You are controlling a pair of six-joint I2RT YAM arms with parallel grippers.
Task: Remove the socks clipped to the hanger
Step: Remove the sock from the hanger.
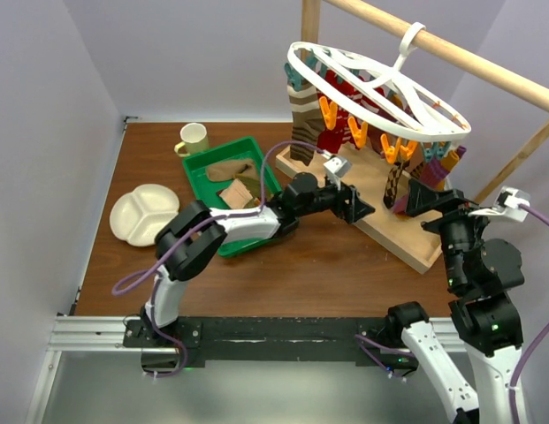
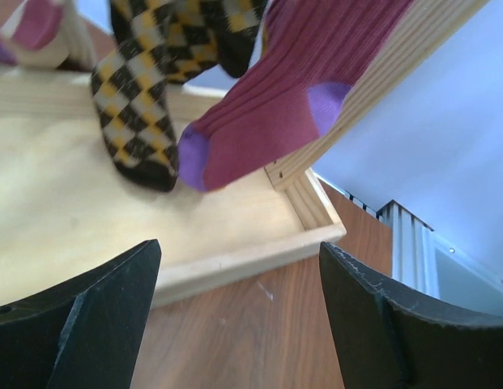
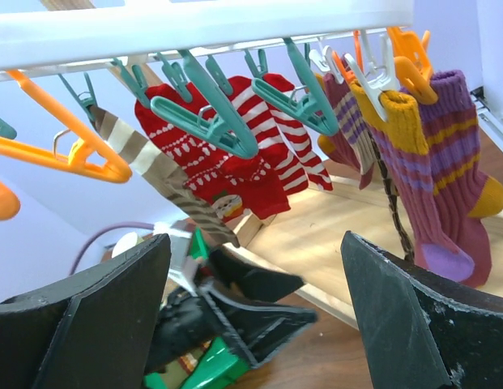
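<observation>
The white oval hanger (image 1: 380, 84) hangs by its hook from a wooden rail, with orange and teal clips holding several socks. A brown striped sock (image 1: 301, 124), red socks (image 1: 338, 128), an argyle sock (image 1: 394, 183) and maroon-purple socks (image 1: 438, 164) hang from it. My left gripper (image 1: 359, 208) is open and empty, well above the table just before the stand's base, below the argyle sock (image 2: 142, 97) and a maroon sock (image 2: 267, 105). My right gripper (image 1: 414, 198) is open and empty beside the hanging socks. Its view shows the rim (image 3: 194, 24), teal clips (image 3: 211, 113) and red socks (image 3: 227, 154).
A wooden stand holds the rail (image 1: 468, 60) over a wooden base (image 1: 407, 237). A green tray (image 1: 203, 168) holds a few socks (image 1: 235, 191). A cup (image 1: 194, 138) and a white divided plate (image 1: 143, 215) sit at the left. Walls enclose the table.
</observation>
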